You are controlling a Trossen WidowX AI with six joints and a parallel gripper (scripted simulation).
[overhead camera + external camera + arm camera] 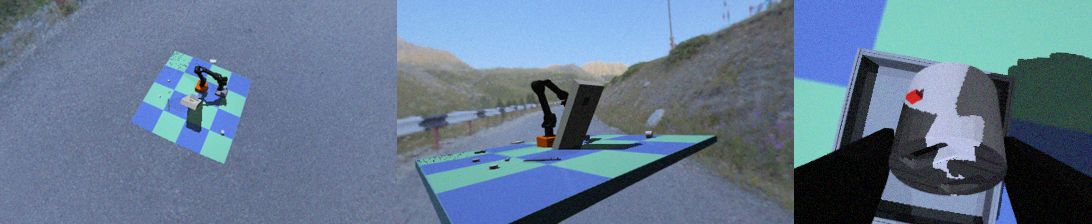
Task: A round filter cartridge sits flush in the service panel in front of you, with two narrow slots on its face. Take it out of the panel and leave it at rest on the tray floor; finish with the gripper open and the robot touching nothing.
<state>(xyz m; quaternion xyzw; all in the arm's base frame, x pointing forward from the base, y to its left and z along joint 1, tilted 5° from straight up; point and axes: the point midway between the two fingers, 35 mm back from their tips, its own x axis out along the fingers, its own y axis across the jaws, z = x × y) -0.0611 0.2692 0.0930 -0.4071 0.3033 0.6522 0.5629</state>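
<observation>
The round filter cartridge (944, 90) is a grey cylinder with a small red mark on its side and a dark slot on the face toward the wrist camera. My gripper (948, 142) is shut on it, one black finger on each side. In the wrist view the cartridge hangs over the tray (839, 120), a grey box with raised walls, and hides much of its floor. The top view shows the arm's end above the tray (221, 93). The service panel (191, 101) (579, 117) stands tilted beside the arm. The gap between cartridge and tray floor cannot be judged exactly.
The arm's orange base (201, 86) (545, 141) is left of the tray in the top view. A small white cylinder (222, 132) (649, 134) stands on the checkered table. A thin rod (169, 104) (542, 159) and several small pieces lie on the panel's other side.
</observation>
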